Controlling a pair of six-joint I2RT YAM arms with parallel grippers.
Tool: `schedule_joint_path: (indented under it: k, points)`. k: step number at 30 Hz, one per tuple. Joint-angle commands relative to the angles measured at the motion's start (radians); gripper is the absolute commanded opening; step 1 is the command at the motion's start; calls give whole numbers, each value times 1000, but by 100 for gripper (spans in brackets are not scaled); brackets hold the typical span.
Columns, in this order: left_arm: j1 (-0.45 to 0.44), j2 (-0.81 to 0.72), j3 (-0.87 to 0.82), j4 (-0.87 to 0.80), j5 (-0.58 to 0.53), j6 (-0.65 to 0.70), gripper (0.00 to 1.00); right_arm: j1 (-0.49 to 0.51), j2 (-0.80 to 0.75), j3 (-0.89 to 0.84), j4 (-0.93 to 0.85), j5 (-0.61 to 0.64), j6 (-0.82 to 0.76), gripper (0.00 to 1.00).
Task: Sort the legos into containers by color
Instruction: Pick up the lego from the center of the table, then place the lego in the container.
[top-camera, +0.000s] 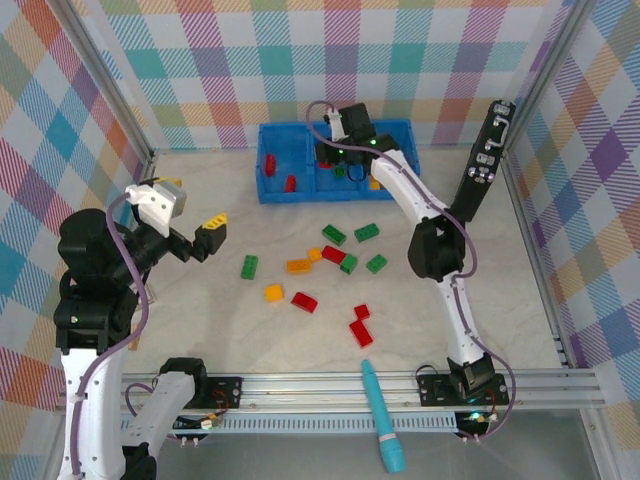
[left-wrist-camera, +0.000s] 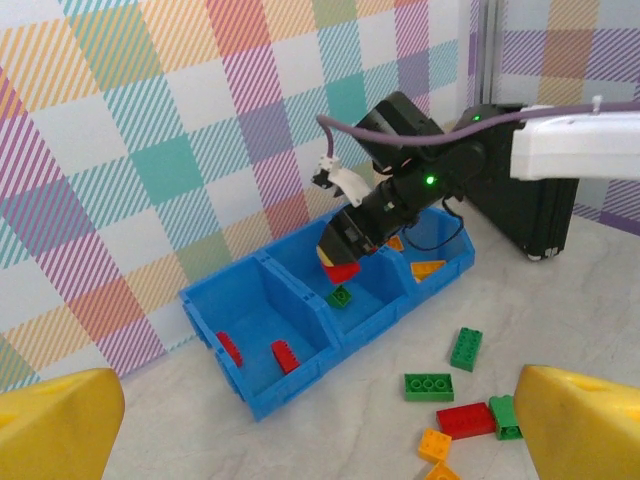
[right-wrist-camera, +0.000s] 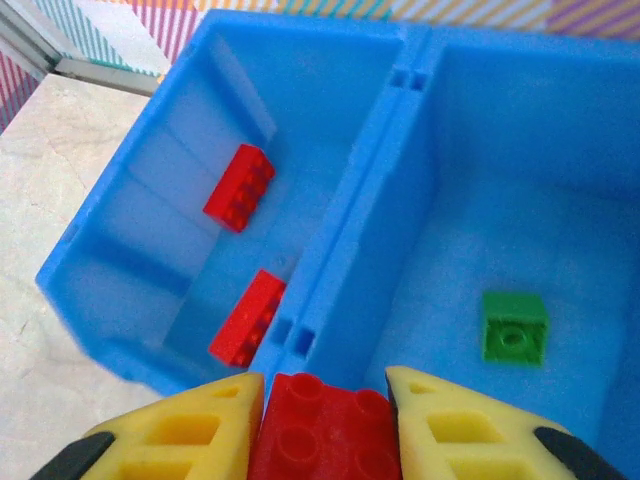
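The blue three-compartment bin (top-camera: 268, 193) stands at the back of the table. My right gripper (top-camera: 336, 150) hangs over it, shut on a red brick (right-wrist-camera: 325, 430) above the divider (right-wrist-camera: 370, 200) between the left and middle compartments. Two red bricks (right-wrist-camera: 240, 186) (right-wrist-camera: 247, 318) lie in the left compartment, one green brick (right-wrist-camera: 514, 326) in the middle, and two orange ones (left-wrist-camera: 428, 268) in the right. Several loose bricks lie mid-table: green (top-camera: 334, 235), red (top-camera: 304, 301), orange (top-camera: 273, 292). My left gripper (top-camera: 207, 236) is raised at the left, open, with nothing between its fingers (left-wrist-camera: 55, 425).
A tall black device (top-camera: 485, 160) leans at the back right beside the bin. A teal pen-like tool (top-camera: 383, 418) lies across the metal rail at the near edge. Checked walls close in the table on three sides.
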Motion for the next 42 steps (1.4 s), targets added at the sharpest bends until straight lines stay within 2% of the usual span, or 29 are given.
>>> schedule_joint_path:
  k: [1, 6, 13, 23, 28, 34, 37, 42]
  points:
    - [13, 8, -8, 5, -13, 12, 100, 12, 27, 34, 195, -70, -82, 32]
    - [14, 22, -7, 2, -14, 12, 100, 16, 57, 23, 340, -115, -72, 32]
    - [15, 37, -5, 0, -14, 12, 100, 36, 104, 22, 453, -201, -98, 32]
    - [15, 32, -4, -3, -11, 11, 100, 79, 232, 131, 431, -157, -371, 34]
    - [16, 34, -3, -3, -8, 11, 100, 87, 245, 135, 397, -120, -494, 45]
    - [16, 33, -2, -1, 0, 8, 100, 93, 193, 112, 389, -102, -520, 59]
    - [16, 26, -2, 2, 10, 5, 100, 94, 140, 86, 367, -72, -507, 59]
    - [16, 9, -4, 3, 10, 3, 100, 95, -52, -56, 235, 145, -368, 59]
